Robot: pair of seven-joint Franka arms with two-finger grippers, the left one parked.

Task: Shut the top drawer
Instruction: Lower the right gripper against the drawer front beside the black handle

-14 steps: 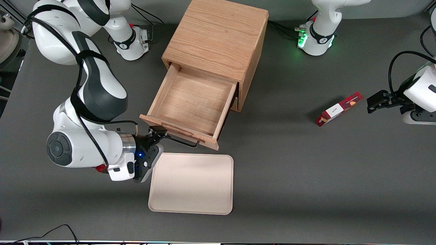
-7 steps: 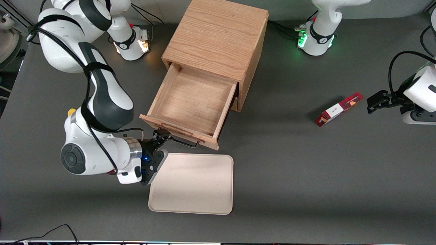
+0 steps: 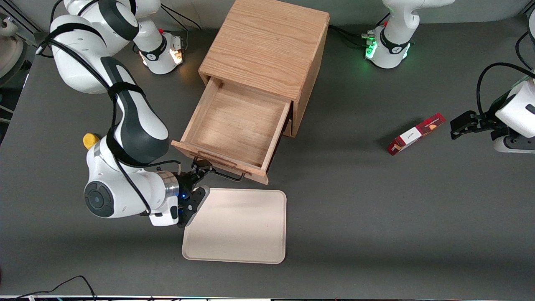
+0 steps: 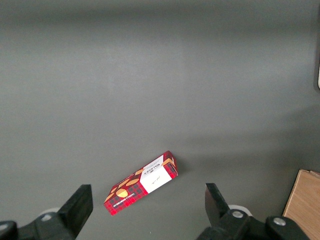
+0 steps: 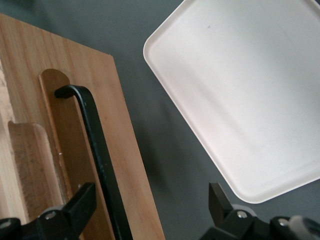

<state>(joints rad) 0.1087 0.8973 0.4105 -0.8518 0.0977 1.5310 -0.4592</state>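
Note:
The top drawer [image 3: 236,125] of the light oak cabinet [image 3: 267,46] is pulled far out and is empty. Its black wire handle [image 3: 225,175] runs along its front panel, which faces the front camera. My gripper [image 3: 203,167] is open at the working arm's end of that handle, right at the drawer front. In the right wrist view the handle [image 5: 97,150] passes between my fingers [image 5: 82,202], with the drawer front [image 5: 125,165] under it. The lower drawer is hidden under the open one.
A cream tray [image 3: 236,225] lies flat just nearer the front camera than the drawer; it also shows in the right wrist view [image 5: 245,95]. A red snack box [image 3: 416,133] lies toward the parked arm's end. A yellow object [image 3: 90,140] peeks out beside my arm.
My arm has come down a little at the drawer front, and the gripper has come in at the end of the handle. The drawer has not moved.

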